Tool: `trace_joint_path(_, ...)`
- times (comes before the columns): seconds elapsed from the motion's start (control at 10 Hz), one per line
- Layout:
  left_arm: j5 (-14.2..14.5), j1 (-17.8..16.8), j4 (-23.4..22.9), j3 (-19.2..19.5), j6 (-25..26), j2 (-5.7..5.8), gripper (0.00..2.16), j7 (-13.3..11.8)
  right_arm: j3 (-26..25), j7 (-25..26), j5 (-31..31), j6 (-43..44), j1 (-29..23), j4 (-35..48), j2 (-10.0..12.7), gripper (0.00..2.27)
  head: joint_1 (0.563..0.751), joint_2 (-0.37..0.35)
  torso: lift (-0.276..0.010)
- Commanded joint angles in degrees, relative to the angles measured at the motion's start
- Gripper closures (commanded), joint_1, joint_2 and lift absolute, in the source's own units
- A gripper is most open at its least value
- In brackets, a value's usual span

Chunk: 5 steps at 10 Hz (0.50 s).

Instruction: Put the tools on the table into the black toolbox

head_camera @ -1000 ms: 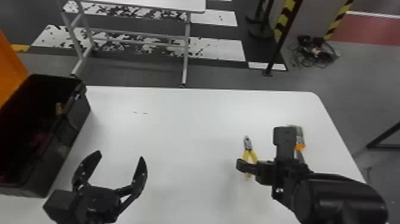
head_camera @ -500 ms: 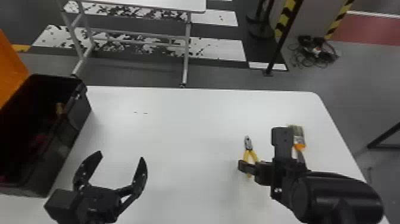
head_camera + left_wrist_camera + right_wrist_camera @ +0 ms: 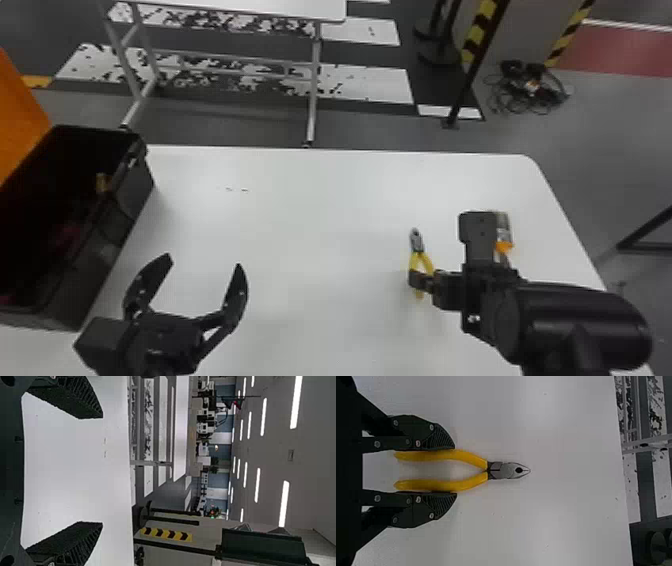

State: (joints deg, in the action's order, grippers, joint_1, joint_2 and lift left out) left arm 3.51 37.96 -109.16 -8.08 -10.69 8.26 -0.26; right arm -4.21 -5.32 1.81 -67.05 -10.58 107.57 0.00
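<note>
Pliers grasped, not yet boxed; brush left to fetch.
At the left, the black toolbox (image 3: 95,270) stands open with a tan thing inside (perhaps a tool already put away, though I can't tell). Beside it the left gripper (image 3: 204,264) waits over the white table (image 3: 310,225), jaws spread and empty. Well to the right, the pliers (image 3: 500,470) lie on or just above the tabletop, the right gripper (image 3: 455,471) closed against the outsides of both yellow handles. Farthest right, a brush (image 3: 504,247) lies untouched. By my reckoning, two visible tools remain to be boxed.
</note>
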Motion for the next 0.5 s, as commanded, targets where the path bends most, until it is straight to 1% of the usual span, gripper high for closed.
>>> trace_joint_path(0.0,0.0,-0.1,0.1,0.0,0.3,0.00,0.02,0.0,-0.1,-0.6,-0.8,-0.4,-0.1,0.1,0.1,2.24,0.695,-0.101,-0.075)
trace_joint_path(0.2,0.0,0.0,-0.3,-0.1,0.3,0.00,0.02,0.0,0.3,-1.4,-0.8,4.9,-1.7,1.5,0.1,2.24,0.695,-0.103,-0.075)
trace_joint_path(0.4,0.0,0.0,-0.6,0.0,0.3,0.00,0.02,0.0,0.3,-2.0,-0.7,6.6,-3.0,3.5,0.1,2.24,0.695,-0.099,-0.075)
